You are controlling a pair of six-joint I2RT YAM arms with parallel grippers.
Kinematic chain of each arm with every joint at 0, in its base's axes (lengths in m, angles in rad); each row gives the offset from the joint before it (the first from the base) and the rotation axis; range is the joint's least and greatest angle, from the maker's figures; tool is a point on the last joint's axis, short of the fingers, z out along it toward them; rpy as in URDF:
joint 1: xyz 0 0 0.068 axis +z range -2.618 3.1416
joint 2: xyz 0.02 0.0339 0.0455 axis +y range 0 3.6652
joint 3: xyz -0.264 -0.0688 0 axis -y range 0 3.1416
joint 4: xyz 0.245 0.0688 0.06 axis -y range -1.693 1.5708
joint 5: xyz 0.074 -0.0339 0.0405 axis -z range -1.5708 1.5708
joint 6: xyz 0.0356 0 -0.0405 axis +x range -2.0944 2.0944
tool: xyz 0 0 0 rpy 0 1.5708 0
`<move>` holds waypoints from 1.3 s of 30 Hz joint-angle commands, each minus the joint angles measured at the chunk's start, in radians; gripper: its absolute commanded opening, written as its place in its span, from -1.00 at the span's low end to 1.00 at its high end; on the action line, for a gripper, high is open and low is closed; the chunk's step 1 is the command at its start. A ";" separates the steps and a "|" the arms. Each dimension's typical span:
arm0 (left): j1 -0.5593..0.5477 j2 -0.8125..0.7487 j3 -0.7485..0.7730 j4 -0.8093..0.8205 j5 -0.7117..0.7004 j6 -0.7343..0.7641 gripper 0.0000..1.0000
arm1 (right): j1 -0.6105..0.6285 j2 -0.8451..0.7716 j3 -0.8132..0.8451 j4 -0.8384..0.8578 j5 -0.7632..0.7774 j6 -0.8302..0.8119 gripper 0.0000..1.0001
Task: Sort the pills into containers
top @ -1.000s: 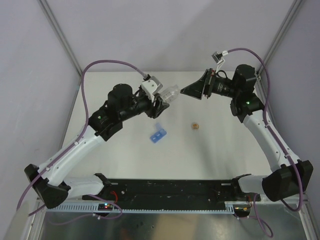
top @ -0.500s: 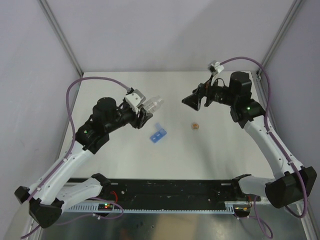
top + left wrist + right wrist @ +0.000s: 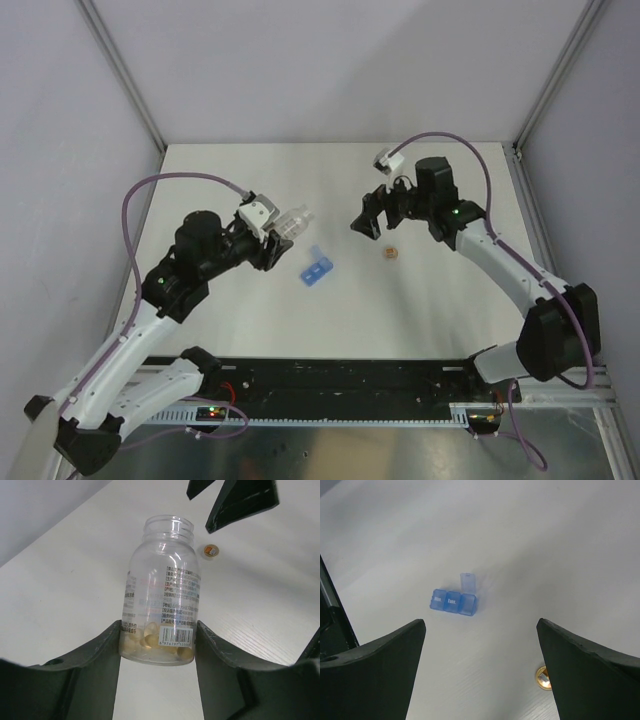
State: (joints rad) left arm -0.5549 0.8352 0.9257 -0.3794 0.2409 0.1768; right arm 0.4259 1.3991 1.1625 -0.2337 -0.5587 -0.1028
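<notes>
At centre left, the left tool [image 3: 279, 233] had drawn back and down, clamped on the open bottle [image 3: 161, 595] holding the pills [image 3: 155, 644]. The containers [image 3: 318, 267] lay unmoved on the table [image 3: 240, 175]. The right tool [image 3: 366, 224], jaws apart, had lowered nearby, so pouring looked next.

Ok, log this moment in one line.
left gripper: holds open bottle, pills inside | right gripper: open, empty | blue containers: one lid up

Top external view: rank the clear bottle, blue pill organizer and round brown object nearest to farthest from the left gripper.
1. clear bottle, held in the left gripper.
2. blue pill organizer, on the table just to its right.
3. round brown object, farther right.
</notes>
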 commanded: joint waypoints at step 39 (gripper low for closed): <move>0.044 -0.024 0.116 -0.063 0.157 -0.048 -1.00 | 0.179 0.726 0.471 -0.142 -0.123 -0.200 0.84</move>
State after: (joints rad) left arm -0.5182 0.8124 0.9970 -0.4595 0.3733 0.1463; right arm 0.5911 2.0941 1.5581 -0.3405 -0.6479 -0.2733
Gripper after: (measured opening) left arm 0.575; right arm 0.926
